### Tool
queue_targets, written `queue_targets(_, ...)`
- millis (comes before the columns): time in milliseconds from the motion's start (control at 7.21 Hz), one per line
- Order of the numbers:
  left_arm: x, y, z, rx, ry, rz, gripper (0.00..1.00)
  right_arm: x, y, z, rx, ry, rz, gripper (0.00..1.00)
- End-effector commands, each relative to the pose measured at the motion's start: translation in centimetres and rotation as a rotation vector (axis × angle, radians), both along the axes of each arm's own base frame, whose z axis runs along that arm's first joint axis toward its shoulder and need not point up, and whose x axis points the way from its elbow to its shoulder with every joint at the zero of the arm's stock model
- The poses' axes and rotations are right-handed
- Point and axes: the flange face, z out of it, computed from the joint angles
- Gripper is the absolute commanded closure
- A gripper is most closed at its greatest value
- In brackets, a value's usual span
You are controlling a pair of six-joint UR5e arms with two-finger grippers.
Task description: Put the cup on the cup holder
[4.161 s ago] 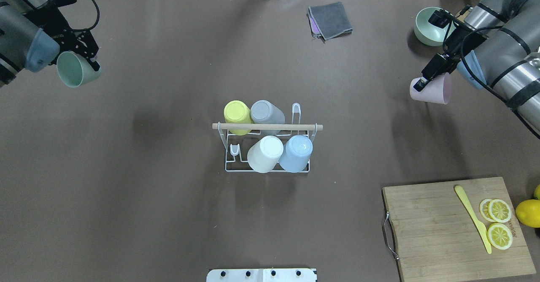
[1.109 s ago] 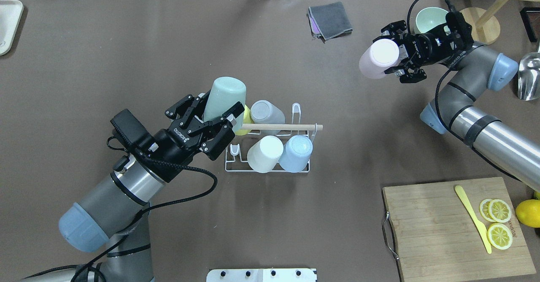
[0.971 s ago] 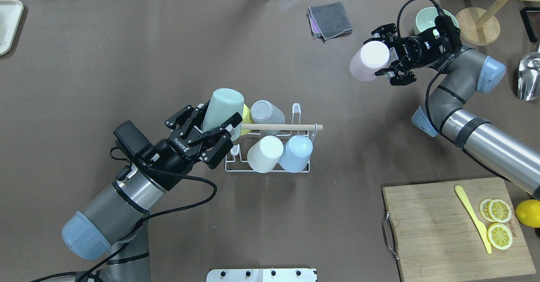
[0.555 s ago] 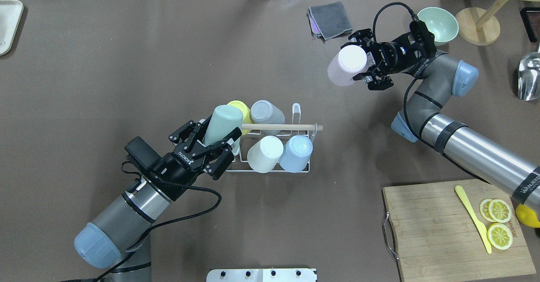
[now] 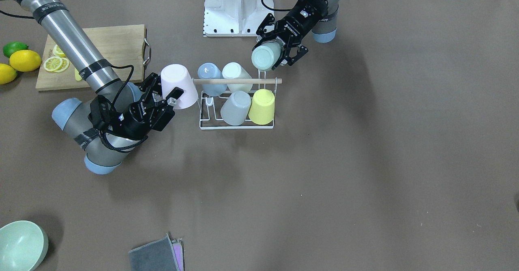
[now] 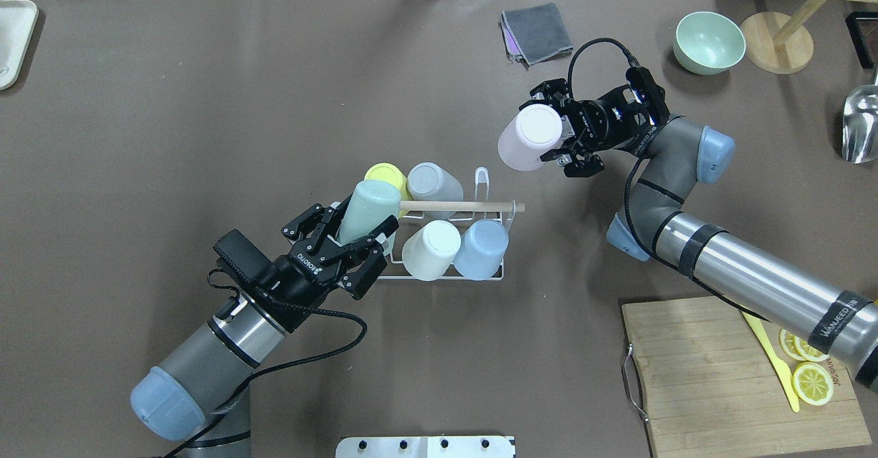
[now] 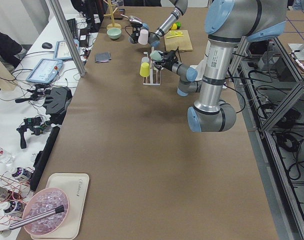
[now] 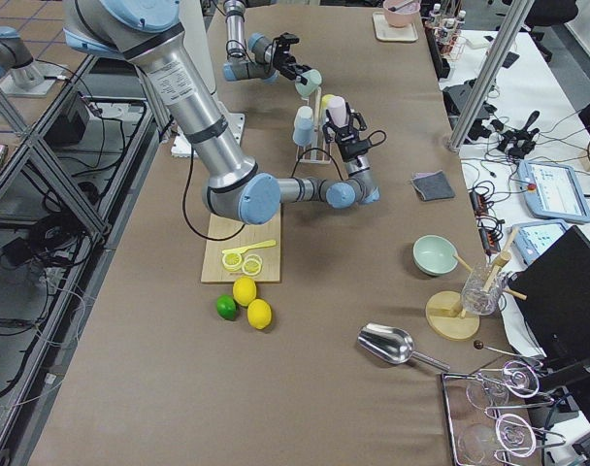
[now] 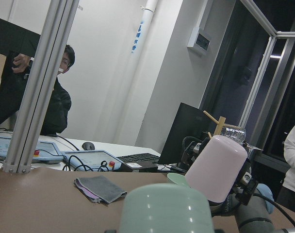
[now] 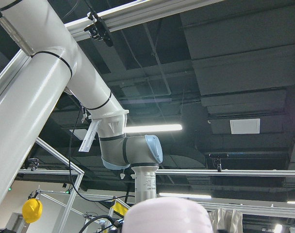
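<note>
The cup holder (image 6: 439, 278) is a white wire rack with a wooden rod handle (image 6: 456, 206), mid-table. It holds yellow (image 6: 384, 172), grey (image 6: 432, 182), white (image 6: 431, 249) and blue (image 6: 481, 249) cups, bottoms up. My left gripper (image 6: 355, 230) is shut on a mint green cup (image 6: 370, 208), bottom up and tilted over the rack's front left corner. My right gripper (image 6: 564, 140) is shut on a pink cup (image 6: 527, 137), held in the air just beyond the rack's back right corner. A bare prong (image 6: 482, 177) stands there. Front view: green cup (image 5: 266, 56), pink cup (image 5: 177, 84).
A wooden cutting board (image 6: 713, 369) with lemon slices and a yellow knife lies front right. A green bowl (image 6: 708, 41), a wooden stand (image 6: 775, 50) and a metal scoop (image 6: 861, 125) are at the back right. A grey cloth (image 6: 537, 33) lies at the back.
Both arms came in from the table's sides with their cups. The left one moved the green cup down toward the rack's front left; the right one carried the pink cup toward the rack.
</note>
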Motion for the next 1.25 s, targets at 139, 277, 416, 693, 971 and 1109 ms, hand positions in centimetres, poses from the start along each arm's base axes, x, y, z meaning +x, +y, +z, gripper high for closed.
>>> queue_targets(139,0.8,-0.2,0.1,-0.001,-0.011,-0.001,1.00,-2.2,0.2,-2.0,-0.021,0.016,-0.022,0.69)
queue_targets(277,0.8,-0.2,0.0,-0.001,-0.009,-0.003,1.00,-2.6,0.2,-2.1,-0.029,0.027,-0.025,0.69)
queue_targets(416,0.6,-0.3,0.0,0.000,-0.009,-0.005,0.63,-3.4,0.4,-2.5,-0.035,0.039,-0.033,0.68)
queue_targets(693,0.5,-0.5,0.1,0.041,-0.071,-0.044,0.03,-4.1,0.6,-2.7,-0.037,0.059,-0.036,0.65)
queue_targets(971,0.6,-0.4,0.1,0.040,-0.071,-0.042,0.03,-4.3,0.2,-2.4,-0.008,0.127,0.002,0.65)
queue_targets(1109,0.6,-0.5,0.1,0.040,-0.071,-0.044,0.03,-4.5,0.2,-2.3,-0.006,0.146,0.002,0.65)
